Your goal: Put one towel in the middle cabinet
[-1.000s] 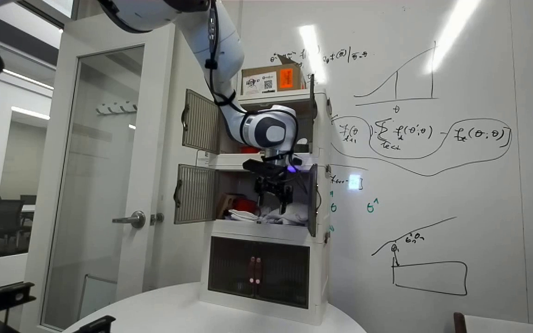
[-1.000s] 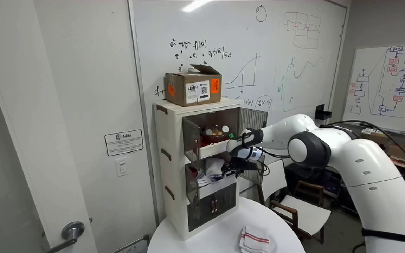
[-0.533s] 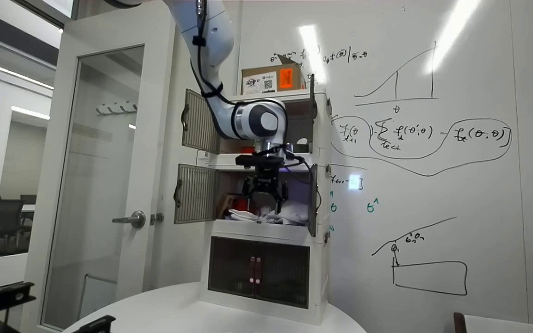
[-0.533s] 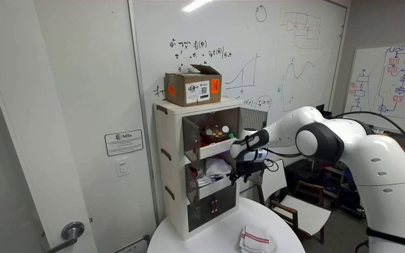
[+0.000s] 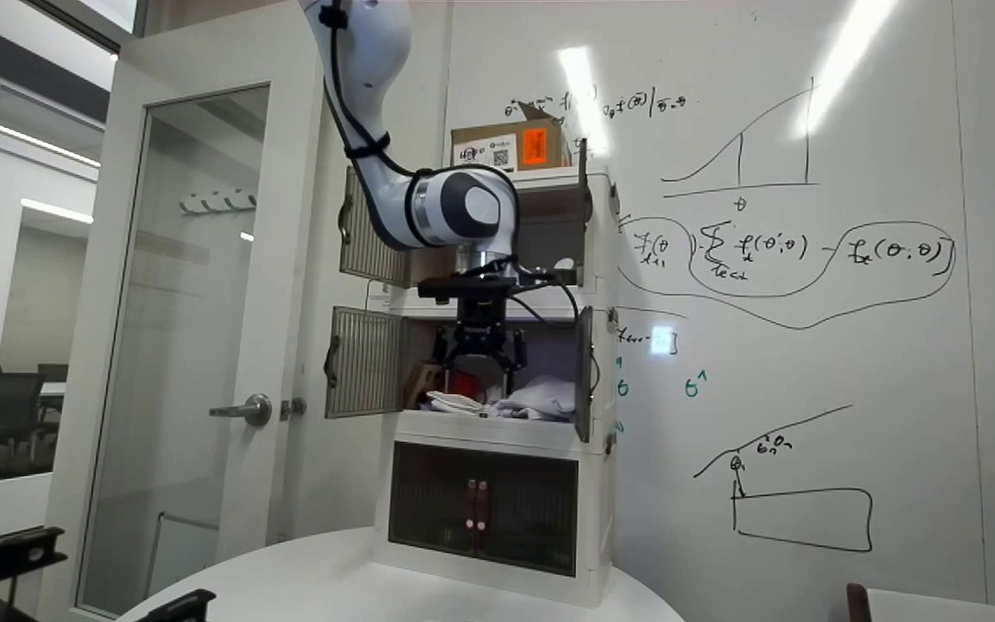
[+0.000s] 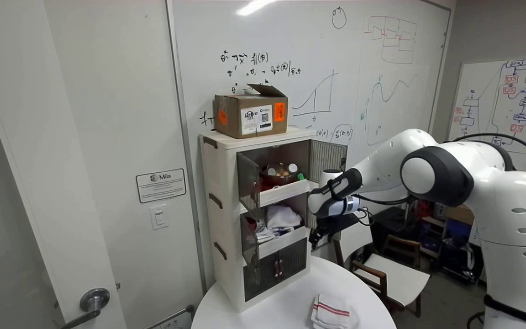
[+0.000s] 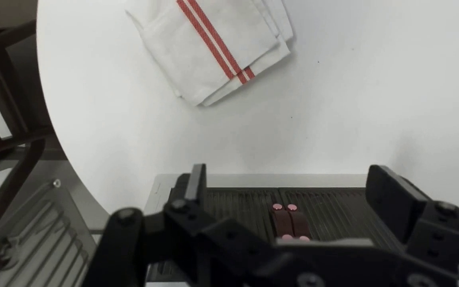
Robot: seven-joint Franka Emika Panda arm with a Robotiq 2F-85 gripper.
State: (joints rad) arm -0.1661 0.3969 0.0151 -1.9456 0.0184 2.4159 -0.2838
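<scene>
A folded white towel with red stripes [image 6: 331, 313] lies on the white round table; it also shows at the top of the wrist view [image 7: 213, 48]. The middle cabinet [image 5: 489, 425] stands with both doors open. Inside it are a crumpled white towel [image 6: 282, 218] at the right and folded white cloth [image 6: 264, 234] beside it. My gripper [image 5: 478, 378] is open and empty. In an exterior view [image 6: 314, 241] it hangs outside, in front of the cabinet's right side. In the wrist view the fingers [image 7: 285, 179] stand wide apart, with only the lower cabinet doors and table seen between them.
The middle cabinet's open doors [image 5: 365, 363] stick out on both sides. The upper cabinet is open too and holds a pot [image 6: 281, 172]. The lower cabinet doors [image 5: 482, 508] are shut. A cardboard box [image 6: 251, 114] sits on top. A chair [image 6: 395, 278] stands beside the table.
My gripper has moved away from the middle cabinet and the white towel inside, leftward in one view and rightward and slightly down in another. It stays open. The towels look unmoved over the last half second.
</scene>
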